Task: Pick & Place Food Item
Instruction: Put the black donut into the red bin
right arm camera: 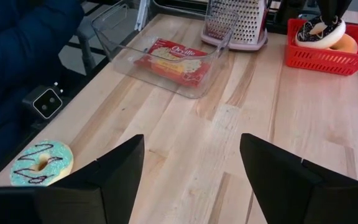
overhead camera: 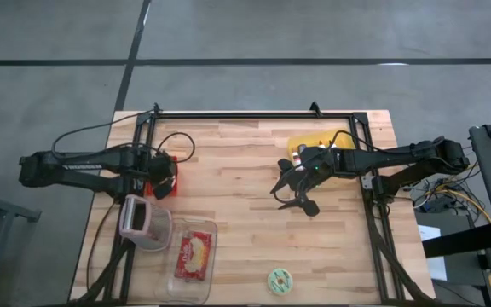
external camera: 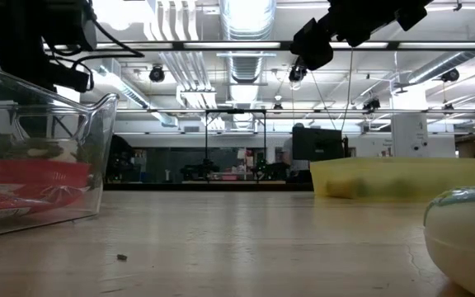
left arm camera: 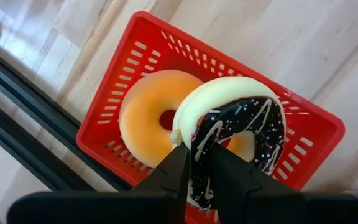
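Right here at my left gripper, the fingers are pinched on the chocolate-iced doughnut, nipping its rim so it hangs tilted on edge over the red basket. White drizzle and sprinkles run across the dark icing, pale dough shows along the upper edge. Just under it, lying flat in the basket, sits an orange-glazed doughnut; the two overlap from where I look, touching or nearly so, I can't say which. The basket rests on the wooden table by the black frame rail at the left edge.

Over to my right gripper: fingers spread wide, nothing between them, hovering above the middle of the table. Near it, toward the front edge, a blue-iced doughnut with dark squiggles lies flat on the wood. Farther across, a clear plastic tub holds a red snack packet, and a metal grater stands just beyond it. A yellow tray sits behind my right arm.
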{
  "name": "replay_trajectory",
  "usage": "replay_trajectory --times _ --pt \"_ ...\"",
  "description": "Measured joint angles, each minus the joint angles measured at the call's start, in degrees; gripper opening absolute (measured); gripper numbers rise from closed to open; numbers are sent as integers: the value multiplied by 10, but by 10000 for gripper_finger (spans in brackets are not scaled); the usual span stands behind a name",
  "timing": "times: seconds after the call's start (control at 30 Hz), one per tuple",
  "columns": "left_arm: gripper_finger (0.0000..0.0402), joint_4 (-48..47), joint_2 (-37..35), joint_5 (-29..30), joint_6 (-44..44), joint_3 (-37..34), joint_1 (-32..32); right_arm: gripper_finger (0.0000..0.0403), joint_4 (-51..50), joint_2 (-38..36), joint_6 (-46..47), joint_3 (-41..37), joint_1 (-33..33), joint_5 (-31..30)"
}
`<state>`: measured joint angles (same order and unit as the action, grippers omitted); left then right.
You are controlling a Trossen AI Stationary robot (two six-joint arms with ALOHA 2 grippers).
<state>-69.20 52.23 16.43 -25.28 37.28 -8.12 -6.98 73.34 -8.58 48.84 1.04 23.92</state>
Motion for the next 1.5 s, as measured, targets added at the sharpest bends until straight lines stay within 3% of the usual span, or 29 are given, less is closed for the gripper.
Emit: replay_trajectory --times 0.3,0.83,1.5 --pt "60 3 0 1 -13 0 0 265 0 0 0 0 0 0" --pt "60 2 0 15 -294 -1 0 258 0 -1 0 0 0 0" --pt "60 64 21 -2 -320 -64 0 257 0 -1 0 0 0 0"
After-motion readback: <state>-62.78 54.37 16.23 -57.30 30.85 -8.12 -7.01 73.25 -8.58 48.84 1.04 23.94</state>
